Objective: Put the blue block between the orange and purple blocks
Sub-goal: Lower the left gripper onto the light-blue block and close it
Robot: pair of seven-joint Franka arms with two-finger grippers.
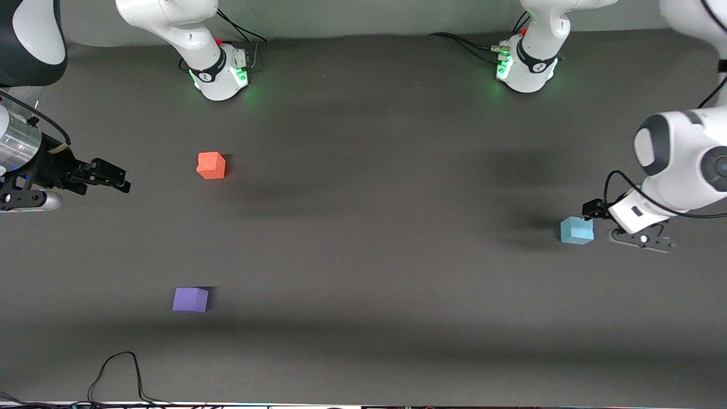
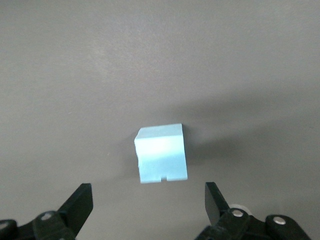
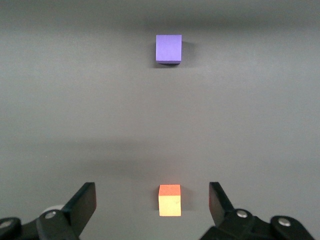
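Fingers (image 2: 80,202) of the left arm stand spread, blue block (image 2: 161,153) just ahead.

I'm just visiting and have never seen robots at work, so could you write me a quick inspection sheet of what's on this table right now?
Surface: dark grey table, matte, with soft shadows.
Job's things: blue block toward the left arm's end; orange block and purple block toward the right arm's end, the purple one nearer the front camera, with bare table between them.
Clutter: nothing seen.
Grippers: left gripper open, well above the blue block, not touching it; right gripper open, empty, at the right arm's end, facing the orange block.
Cables: black cable looping at the table's near edge; cables at both bases.
Surroundings: two arm bases with green lights; pale wall strip.
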